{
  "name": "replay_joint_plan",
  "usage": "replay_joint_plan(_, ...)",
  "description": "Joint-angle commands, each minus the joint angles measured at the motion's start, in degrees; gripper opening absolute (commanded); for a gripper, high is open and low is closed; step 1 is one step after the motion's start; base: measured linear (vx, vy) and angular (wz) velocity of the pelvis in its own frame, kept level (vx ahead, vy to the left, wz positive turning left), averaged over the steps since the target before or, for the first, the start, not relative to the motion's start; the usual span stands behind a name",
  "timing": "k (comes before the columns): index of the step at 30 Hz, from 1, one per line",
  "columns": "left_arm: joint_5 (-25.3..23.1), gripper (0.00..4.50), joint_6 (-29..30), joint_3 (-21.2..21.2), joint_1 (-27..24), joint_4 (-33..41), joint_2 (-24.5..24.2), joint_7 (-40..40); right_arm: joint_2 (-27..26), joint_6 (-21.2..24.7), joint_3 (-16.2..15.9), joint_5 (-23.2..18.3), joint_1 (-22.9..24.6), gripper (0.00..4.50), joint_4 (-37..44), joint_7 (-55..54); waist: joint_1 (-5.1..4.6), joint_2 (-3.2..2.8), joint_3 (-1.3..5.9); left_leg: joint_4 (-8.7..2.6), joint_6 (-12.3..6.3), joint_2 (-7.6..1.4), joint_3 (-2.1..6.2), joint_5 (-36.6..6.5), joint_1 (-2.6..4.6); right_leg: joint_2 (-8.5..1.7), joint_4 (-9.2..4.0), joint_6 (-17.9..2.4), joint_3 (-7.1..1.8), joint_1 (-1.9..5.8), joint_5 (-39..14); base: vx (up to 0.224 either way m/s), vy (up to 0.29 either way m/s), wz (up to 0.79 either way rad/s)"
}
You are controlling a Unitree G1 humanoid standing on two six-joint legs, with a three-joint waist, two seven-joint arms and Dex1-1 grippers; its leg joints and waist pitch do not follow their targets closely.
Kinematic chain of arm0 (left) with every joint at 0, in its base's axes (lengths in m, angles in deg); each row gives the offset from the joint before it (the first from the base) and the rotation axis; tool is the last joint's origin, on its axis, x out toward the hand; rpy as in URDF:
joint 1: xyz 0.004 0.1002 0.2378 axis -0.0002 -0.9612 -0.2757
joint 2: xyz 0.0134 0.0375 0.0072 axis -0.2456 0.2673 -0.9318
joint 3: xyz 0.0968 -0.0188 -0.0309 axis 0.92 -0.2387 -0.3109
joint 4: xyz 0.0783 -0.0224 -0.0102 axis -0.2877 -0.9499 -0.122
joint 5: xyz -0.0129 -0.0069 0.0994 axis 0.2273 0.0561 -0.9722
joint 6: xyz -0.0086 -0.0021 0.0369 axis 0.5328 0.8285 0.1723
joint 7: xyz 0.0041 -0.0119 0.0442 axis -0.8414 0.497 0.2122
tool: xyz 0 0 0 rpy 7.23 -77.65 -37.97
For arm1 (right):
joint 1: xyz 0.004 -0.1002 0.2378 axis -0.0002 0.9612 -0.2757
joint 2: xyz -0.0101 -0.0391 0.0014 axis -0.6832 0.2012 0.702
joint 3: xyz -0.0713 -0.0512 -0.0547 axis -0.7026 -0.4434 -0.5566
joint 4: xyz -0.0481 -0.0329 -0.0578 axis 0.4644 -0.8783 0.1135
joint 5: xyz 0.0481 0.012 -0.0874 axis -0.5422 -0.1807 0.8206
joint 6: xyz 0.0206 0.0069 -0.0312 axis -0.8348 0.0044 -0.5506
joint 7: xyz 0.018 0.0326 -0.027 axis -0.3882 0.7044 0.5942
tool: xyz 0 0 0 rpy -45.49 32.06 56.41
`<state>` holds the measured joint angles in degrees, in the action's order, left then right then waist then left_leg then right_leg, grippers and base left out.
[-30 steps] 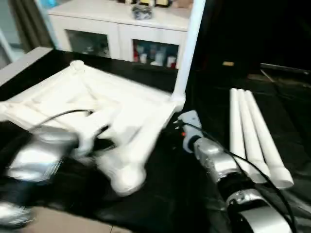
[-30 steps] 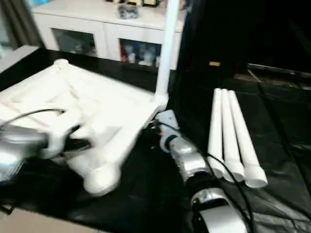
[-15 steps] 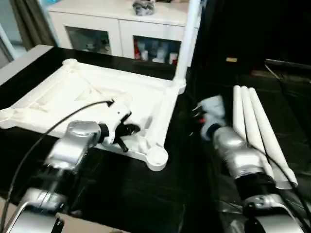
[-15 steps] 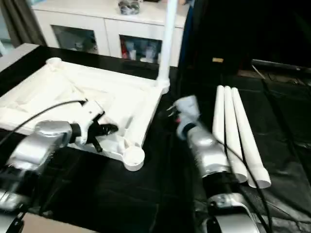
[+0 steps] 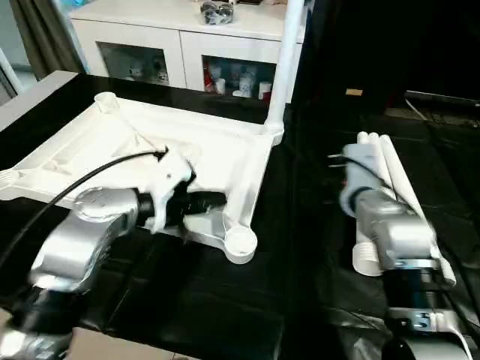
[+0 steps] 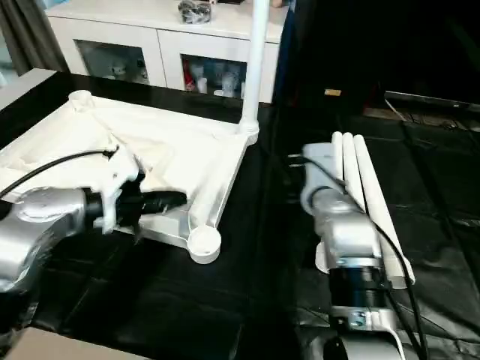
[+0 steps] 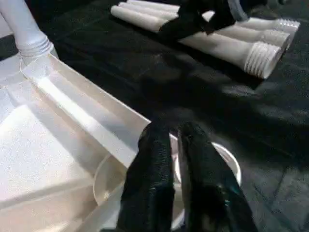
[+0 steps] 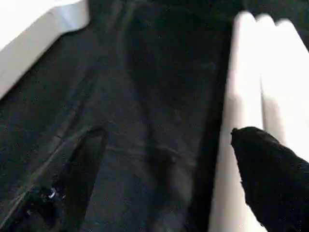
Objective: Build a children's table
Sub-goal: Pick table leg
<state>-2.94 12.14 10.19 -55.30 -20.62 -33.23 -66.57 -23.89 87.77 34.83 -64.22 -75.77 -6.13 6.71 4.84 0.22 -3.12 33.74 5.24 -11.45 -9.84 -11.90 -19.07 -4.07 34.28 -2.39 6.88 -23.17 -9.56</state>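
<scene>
Your white plastic rectangular table top (image 5: pixel 135 154) lies upside down on the black-covered work surface (image 5: pixel 225 300), ribbed underside up, with one long white tapered leg (image 5: pixel 283 60) standing upright in its far corner socket. The near round corner socket (image 5: pixel 240 244) is empty. Your left gripper (image 7: pixel 175 145) hovers over that socket, fingers nearly pinched together, grasping nothing. Three loose white tapered legs (image 6: pixel 360 187) lie side by side to the right; your right gripper (image 8: pixel 159 140) hangs spread wide beside them. A white glass-door cabinet (image 5: pixel 187 45) stands behind.
</scene>
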Motion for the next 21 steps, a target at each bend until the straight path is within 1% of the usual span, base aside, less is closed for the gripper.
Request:
replay_joint_plan(1, 0.6, 0.77, 1.0, 0.7, -0.1, 2.1, -0.5, -0.3, -0.5, 3.2, 1.0, -1.2, 1.0, 4.50, 2.8, -1.1, -0.27, -0.33, 3.46, -4.15, 1.00, -1.24, 0.36, -7.7, -0.05, -3.89, -4.19, -3.5, -3.93, 3.13, -18.0, 0.000, 0.000, 0.00)
replay_joint_plan(2, 1.3, 0.89, 1.8, 0.6, -0.4, 3.2, -0.9, -0.4, -1.7, 5.6, 1.9, -0.1, 1.6, 4.50, 6.1, -3.2, -0.18, -0.45, 3.42, -4.19, 1.32, -1.24, 0.37, -7.3, -0.07, -3.88, -4.21, -3.4, -3.96, 3.10, -17.9, 0.000, 0.000, 0.00)
replay_joint_plan(3, 1.4, 1.05, 1.9, 0.6, -0.3, 3.4, -1.0, -0.3, -2.1, 6.6, 2.5, 0.4, 1.7, 4.50, 7.3, -3.8, -0.19, -0.37, 3.49, -4.23, 1.49, -1.24, 0.43, -7.0, -0.10, -3.90, -4.13, -3.3, -3.92, 3.14, -17.7, 0.000, 0.000, 0.00)
replay_joint_plan(6, 1.5, 1.16, 2.5, 0.6, -0.4, 3.8, -1.3, 0.0, -3.3, 11.0, 3.8, 1.1, 2.2, 4.50, 11.2, -3.7, -0.23, -0.66, 3.50, -4.22, 1.79, -1.16, 0.44, -7.0, -0.03, -3.77, -4.17, -2.9, -3.91, 3.17, -17.4, 0.000, 0.000, 0.00)
replay_joint_plan(7, 1.5, 1.30, 2.6, 0.6, -0.4, 3.9, -1.4, 0.0, -3.5, 11.8, 3.9, 1.1, 2.3, 4.50, 11.8, -3.6, -0.23, -0.62, 3.51, -4.24, 1.90, -1.16, 0.44, -7.1, -0.02, -3.78, -4.19, -2.7, -3.93, 3.15, -17.4, 0.000, 0.000, 0.00)
replay_joint_plan(8, 1.4, 1.30, 2.7, 0.8, -0.4, 3.9, -1.5, -0.1, -4.0, 13.6, 4.3, 1.0, 2.7, 4.50, 13.0, -3.5, -0.26, -0.79, 3.45, -4.25, 2.16, -1.10, 0.46, -7.3, 0.00, -3.74, -4.24, -2.4, -3.93, 3.14, -17.6, 0.000, 0.000, 0.00)
replay_joint_plan(10, 1.7, 1.54, 3.3, 1.1, -0.5, 4.5, -1.8, -0.2, -4.2, 15.3, 4.4, 1.1, 3.3, 4.50, 14.3, -4.3, -0.25, -0.67, 3.46, -4.27, 2.27, -1.06, 0.48, -7.4, 0.02, -3.79, -4.34, -2.1, -3.89, 3.18, -18.3, 0.000, 0.000, 0.00)
replay_joint_plan(12, 2.4, 1.59, 4.0, 1.3, -0.6, 5.1, -1.9, -0.4, -4.5, 16.7, 5.2, 1.0, 3.6, 4.50, 15.3, -5.7, -0.25, -0.75, 3.53, -4.25, 2.41, -1.06, 0.46, -7.1, 0.06, -3.81, -4.34, -1.9, -3.93, 3.16, -18.1, 0.000, 0.000, 0.00)
replay_joint_plan(15, 2.7, 1.91, 4.4, 1.5, -0.6, 5.5, -2.0, -0.2, -4.5, 17.5, 6.0, 0.6, 4.2, 4.50, 16.0, -6.6, -0.25, -0.77, 3.55, -4.23, 2.63, -1.07, 0.47, -7.0, 0.09, -3.75, -4.29, -2.0, -3.91, 3.12, -17.5, 0.000, 0.000, 0.00)
replay_joint_plan(16, 2.8, 1.95, 4.5, 1.5, -0.6, 5.6, -2.1, -0.2, -4.6, 18.2, 6.4, 0.0, 4.4, 4.50, 16.0, -6.4, -0.30, -0.92, 3.54, -4.20, 2.74, -1.04, 0.46, -7.1, 0.09, -3.68, -4.27, -2.1, -3.92, 3.10, -17.0, 0.000, 0.000, 0.00)
replay_joint_plan(18, 2.8, 2.09, 4.8, 1.8, -0.6, 5.7, -2.3, -0.4, -4.7, 20.1, 6.9, -0.7, 4.8, 4.50, 16.0, -5.2, -0.32, -0.92, 3.52, -4.21, 2.61, -0.99, 0.47, -7.5, 0.11, -3.67, -4.33, -2.0, -3.88, 3.15, -17.3, 0.000, 0.000, 0.00)
replay_joint_plan(19, 2.8, 2.09, 4.8, 1.9, -0.7, 5.7, -2.4, -0.5, -4.6, 20.4, 6.8, -0.7, 5.0, 4.50, 15.7, -4.7, -0.33, -0.86, 3.52, -4.18, 2.53, -0.97, 0.44, -7.6, 0.08, -3.67, -4.38, -1.9, -3.88, 3.18, -17.5, 0.000, 0.000, 0.00)
replay_joint_plan(20, 2.8, 2.32, 4.9, 1.9, -0.7, 5.8, -2.4, -0.5, -4.5, 20.5, 6.7, -0.7, 5.1, 4.50, 15.5, -4.5, -0.29, -0.83, 3.54, -4.16, 2.40, -0.97, 0.47, -7.3, -0.02, -3.71, -4.40, -1.7, -3.87, 3.25, -17.6, 0.000, 0.000, 0.00)
replay_joint_plan(21, 2.9, 2.37, 5.0, 1.9, -0.7, 5.9, -2.5, -0.6, -4.8, 21.1, 7.2, -0.7, 5.1, 4.50, 15.3, -4.2, -0.27, -0.63, 3.58, -4.16, 2.32, -0.97, 0.49, -6.8, -0.07, -3.74, -4.32, -1.7, -3.88, 3.31, -17.5, 0.000, 0.000, 0.00)
